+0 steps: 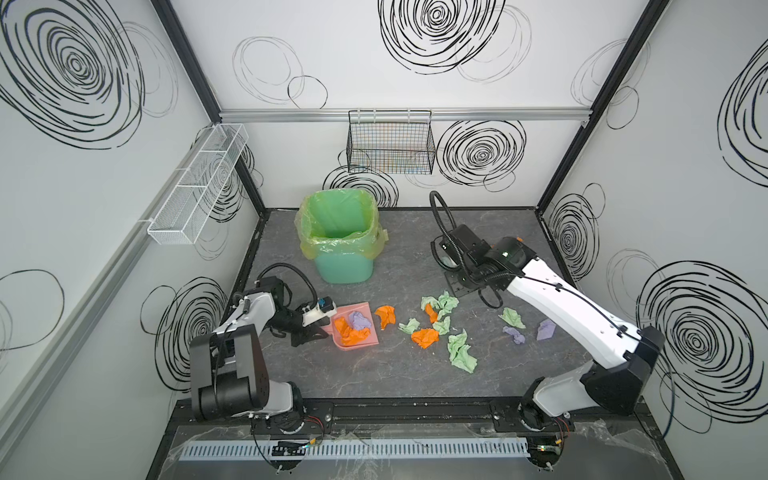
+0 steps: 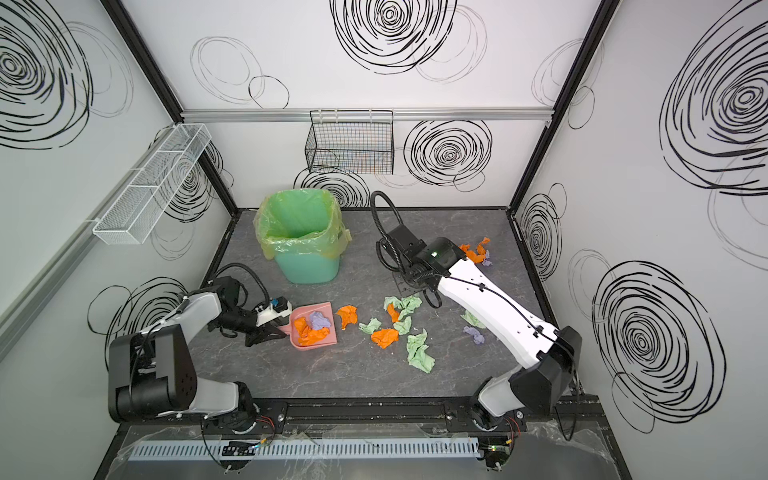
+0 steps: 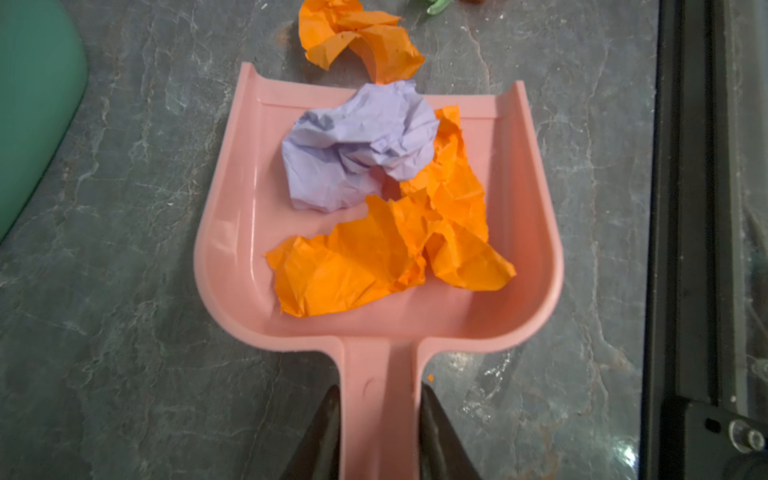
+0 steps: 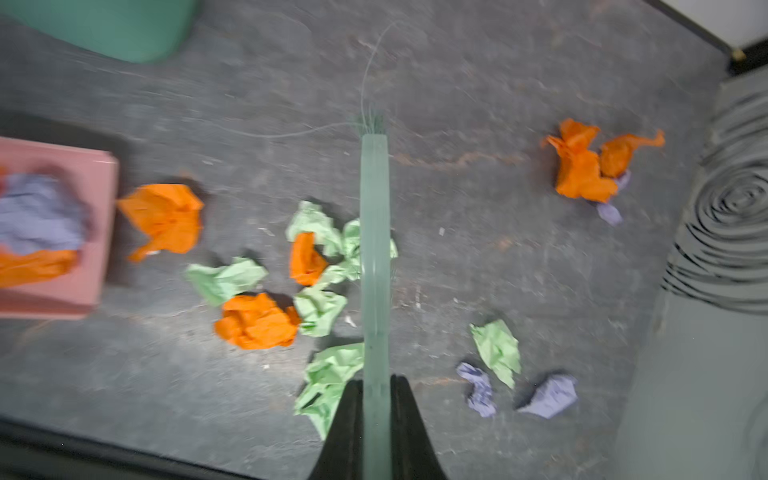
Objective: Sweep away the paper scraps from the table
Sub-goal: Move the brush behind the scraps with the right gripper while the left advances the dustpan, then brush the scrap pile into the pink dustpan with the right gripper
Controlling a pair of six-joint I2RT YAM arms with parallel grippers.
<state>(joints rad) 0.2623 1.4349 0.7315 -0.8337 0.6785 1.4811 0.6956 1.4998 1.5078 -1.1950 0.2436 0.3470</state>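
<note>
Presently, small crumpled paper scraps in orange, pale green and lilac lie on the dark grey marble-veined surface. A loose cluster sits mid-surface, further green and lilac wads lie to its right, and an orange-and-lilac clump rests near the far right wall. Two orange wads and one lilac wad sit inside the pink plastic dustpan, whose mouth faces the cluster; one orange wad lies just beyond its lip. The left end effector is clenched on the dustpan handle. The right end effector is clenched on a pale green translucent brush, whose handle crosses the cluster; bristle contact cannot be determined. A teal plastic bin with yellow-green liner stands behind the dustpan.
</note>
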